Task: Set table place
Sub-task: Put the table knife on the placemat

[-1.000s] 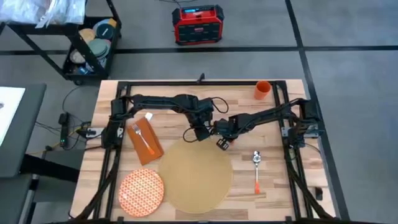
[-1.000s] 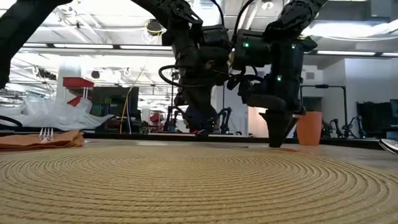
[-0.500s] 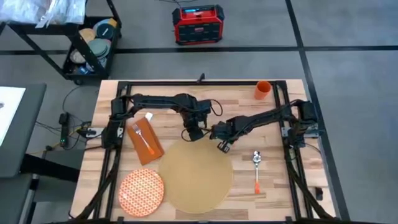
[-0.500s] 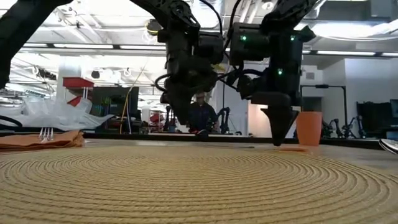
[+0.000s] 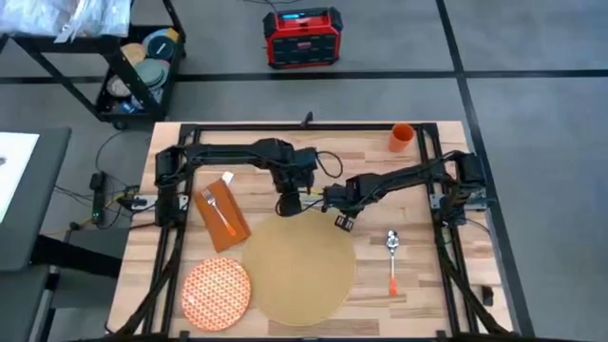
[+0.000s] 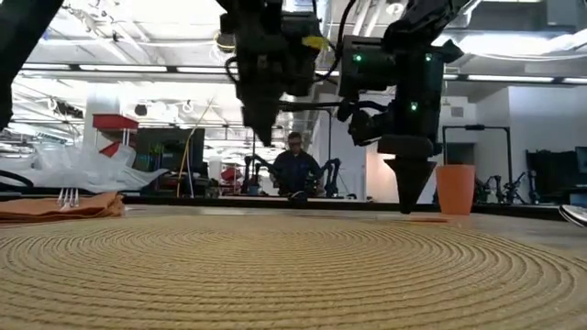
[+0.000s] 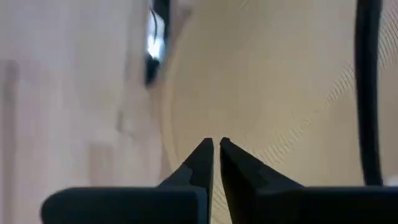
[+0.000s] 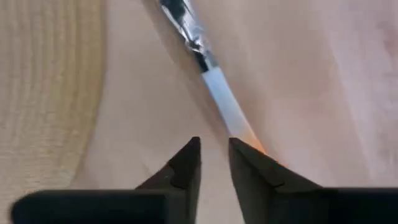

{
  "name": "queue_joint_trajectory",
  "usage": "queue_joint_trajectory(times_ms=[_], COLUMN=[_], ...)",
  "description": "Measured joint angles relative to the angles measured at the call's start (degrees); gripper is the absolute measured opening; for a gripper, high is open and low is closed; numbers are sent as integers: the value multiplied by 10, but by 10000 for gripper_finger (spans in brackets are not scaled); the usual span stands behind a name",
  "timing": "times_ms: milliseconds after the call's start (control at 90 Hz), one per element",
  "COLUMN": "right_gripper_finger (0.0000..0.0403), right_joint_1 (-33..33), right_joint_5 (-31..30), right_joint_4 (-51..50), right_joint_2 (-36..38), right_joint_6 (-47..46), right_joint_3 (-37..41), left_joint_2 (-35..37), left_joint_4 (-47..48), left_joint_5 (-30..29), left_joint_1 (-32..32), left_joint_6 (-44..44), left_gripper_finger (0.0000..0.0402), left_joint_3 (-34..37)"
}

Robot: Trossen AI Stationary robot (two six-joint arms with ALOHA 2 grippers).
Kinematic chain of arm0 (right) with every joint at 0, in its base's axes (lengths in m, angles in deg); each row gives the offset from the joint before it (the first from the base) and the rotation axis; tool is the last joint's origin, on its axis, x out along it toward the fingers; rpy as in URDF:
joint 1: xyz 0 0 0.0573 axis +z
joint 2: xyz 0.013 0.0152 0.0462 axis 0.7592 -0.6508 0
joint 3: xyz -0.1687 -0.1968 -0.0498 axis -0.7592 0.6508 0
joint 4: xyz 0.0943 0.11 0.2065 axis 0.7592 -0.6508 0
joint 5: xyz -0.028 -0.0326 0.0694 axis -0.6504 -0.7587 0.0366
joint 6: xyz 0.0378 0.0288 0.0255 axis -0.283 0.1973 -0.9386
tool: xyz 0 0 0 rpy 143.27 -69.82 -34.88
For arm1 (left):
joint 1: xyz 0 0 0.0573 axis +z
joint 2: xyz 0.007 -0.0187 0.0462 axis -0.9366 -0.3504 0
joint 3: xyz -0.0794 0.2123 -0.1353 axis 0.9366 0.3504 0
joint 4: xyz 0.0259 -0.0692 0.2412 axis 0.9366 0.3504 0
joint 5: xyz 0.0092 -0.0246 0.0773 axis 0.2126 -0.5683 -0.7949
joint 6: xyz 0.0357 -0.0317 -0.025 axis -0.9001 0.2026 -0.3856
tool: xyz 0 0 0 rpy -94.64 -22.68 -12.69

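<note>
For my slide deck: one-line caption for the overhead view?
Both end effectors (left, right) hover at the placemat's far edge; plate, napkin, spoon, cup lie around.

Light-wood counter (image 5: 256, 142), striped in butcher-block planks, black-framed. Tan placemat (image 5: 299, 271), woven in concentric rings. Plate (image 5: 217, 291) orange, patterned with a fine white lattice. Rust-orange napkin (image 5: 222, 216) under an orange-handled steel fork (image 5: 218, 213). Spoon (image 5: 391, 261) steel-bowled, orange-handled. Small cup (image 5: 401, 137) plain orange. Both arms dark, with green lights glowing on the right one.
</note>
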Motion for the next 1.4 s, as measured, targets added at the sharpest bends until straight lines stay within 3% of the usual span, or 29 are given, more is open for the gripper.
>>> queue_joint_trajectory(times_ms=[100, 200, 622, 867, 1244, 1300, 1400], right_gripper_finger=[128, 129, 4, 1, 0, 0, 0], right_joint_1=[-9, -13, -10, -25, -7, -5, -10], right_joint_5=[-6, -16, -17, -17, -26, -15, 59], right_joint_4=[-16, -21, -16, -12, 29, 58, 157], right_joint_2=[0, 0, 0, 0, 3, 4, 3], right_joint_6=[1, 3, 3, -6, -59, -60, -64], right_joint_3=[0, 0, 0, 2, 68, 74, 79], left_joint_2=[-17, -27, -26, -26, -26, -26, -26], left_joint_4=[-35, -40, -28, -15, -1, -1, 1], left_joint_5=[4, 6, 9, 9, 9, 10, 18], left_joint_1=[10, 18, 43, 43, 44, 44, 44], left_joint_6=[3, 18, 20, 23, 29, 33, 37], left_gripper_finger=[45, 58, 63, 63, 63, 63, 63], left_joint_3=[0, 0, 0, 0, 0, 0, 0])
